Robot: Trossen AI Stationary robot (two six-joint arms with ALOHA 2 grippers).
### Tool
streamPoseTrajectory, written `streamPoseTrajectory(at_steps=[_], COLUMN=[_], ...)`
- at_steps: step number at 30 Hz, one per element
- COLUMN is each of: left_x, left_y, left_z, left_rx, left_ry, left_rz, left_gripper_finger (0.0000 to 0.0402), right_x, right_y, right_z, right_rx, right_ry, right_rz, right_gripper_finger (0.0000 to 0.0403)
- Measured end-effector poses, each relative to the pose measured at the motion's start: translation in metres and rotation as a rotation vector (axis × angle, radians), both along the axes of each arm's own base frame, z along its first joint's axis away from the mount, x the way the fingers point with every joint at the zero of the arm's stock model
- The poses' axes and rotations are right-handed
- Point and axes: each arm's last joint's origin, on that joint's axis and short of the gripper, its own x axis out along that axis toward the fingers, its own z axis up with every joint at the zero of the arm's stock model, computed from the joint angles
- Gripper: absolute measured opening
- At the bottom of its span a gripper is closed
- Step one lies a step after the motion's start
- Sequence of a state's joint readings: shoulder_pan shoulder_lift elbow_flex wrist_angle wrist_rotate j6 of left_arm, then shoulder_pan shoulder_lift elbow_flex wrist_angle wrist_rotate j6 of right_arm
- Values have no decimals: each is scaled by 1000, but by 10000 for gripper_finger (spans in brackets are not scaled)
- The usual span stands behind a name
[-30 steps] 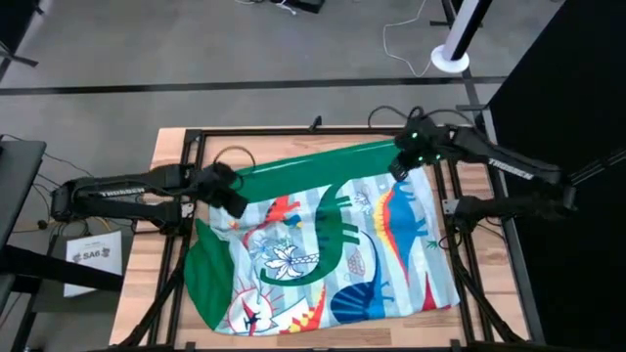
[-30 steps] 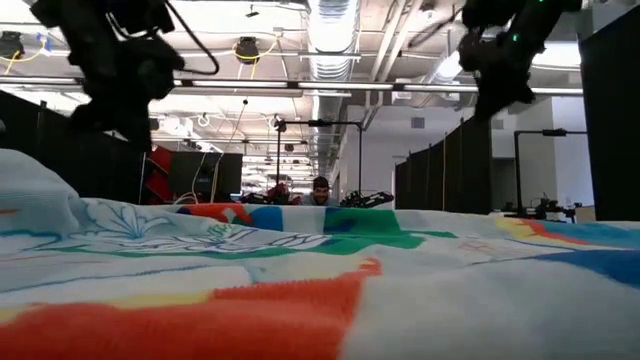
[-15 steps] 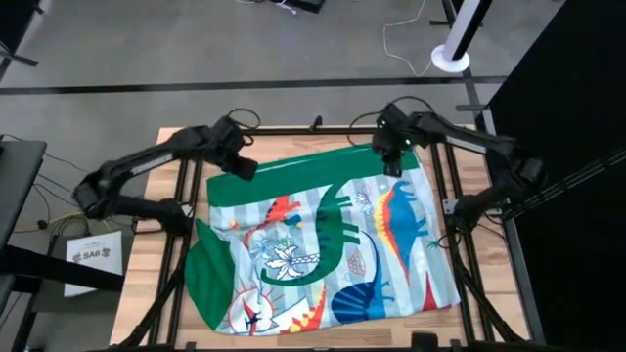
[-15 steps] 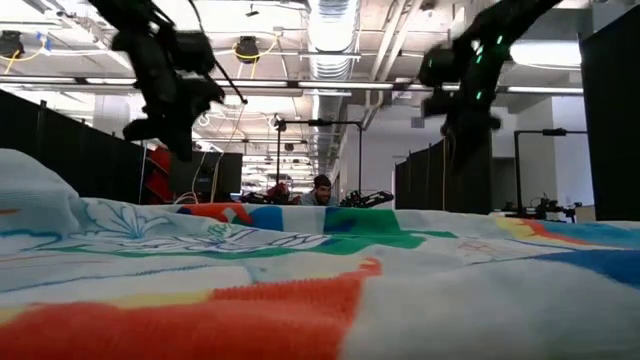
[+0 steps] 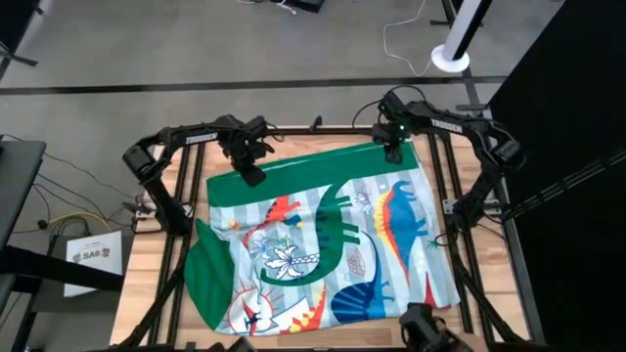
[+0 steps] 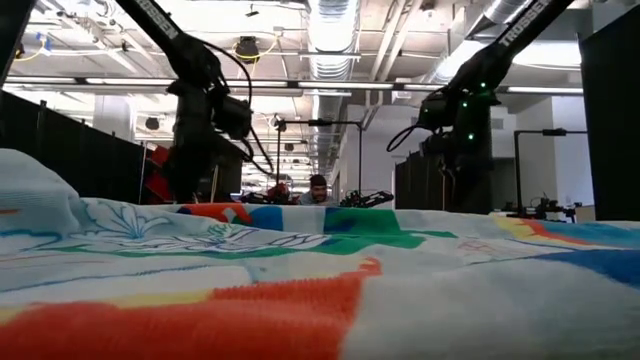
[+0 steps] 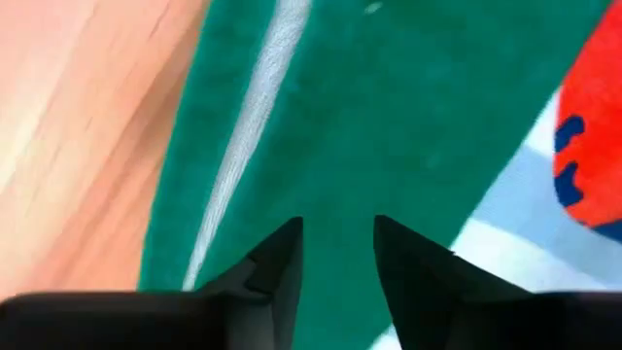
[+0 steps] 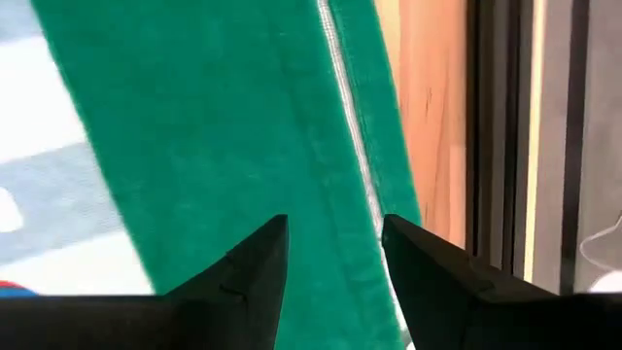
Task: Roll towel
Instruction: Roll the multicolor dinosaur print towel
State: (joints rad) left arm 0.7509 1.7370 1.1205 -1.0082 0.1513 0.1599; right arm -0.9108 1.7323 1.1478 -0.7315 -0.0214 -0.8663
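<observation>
My left gripper [image 7: 337, 255] has its dark pointed fingers parted by a narrow gap, holding nothing, poised over the soft green band of the towel [image 5: 323, 244] beside its pale stitched hem. My right gripper [image 8: 333, 255] is parted a little wider, also empty, above the same green border near the bare wooden table [image 5: 147, 284]. In the high view both arms bend inward to the towel's upper corners. The towel lies spread across the frame's centre, its lower left corner folded over.
</observation>
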Motion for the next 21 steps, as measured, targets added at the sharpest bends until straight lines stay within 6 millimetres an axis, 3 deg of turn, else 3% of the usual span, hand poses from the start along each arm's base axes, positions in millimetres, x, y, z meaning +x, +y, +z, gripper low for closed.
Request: streamPoseTrajectory(at_steps=[9, 21], left_x=[2, -3], left_y=[4, 0], left_z=[-9, -8], left_rx=[28, -16], left_ry=[14, 59], left_rz=[-73, -85], left_gripper_finger=[126, 126], right_x=[3, 0], right_y=[-27, -30], right_z=[-28, -31], right_rx=[49, 61], right_ry=[127, 137], right_rz=[-24, -42], right_gripper_finger=[157, 157])
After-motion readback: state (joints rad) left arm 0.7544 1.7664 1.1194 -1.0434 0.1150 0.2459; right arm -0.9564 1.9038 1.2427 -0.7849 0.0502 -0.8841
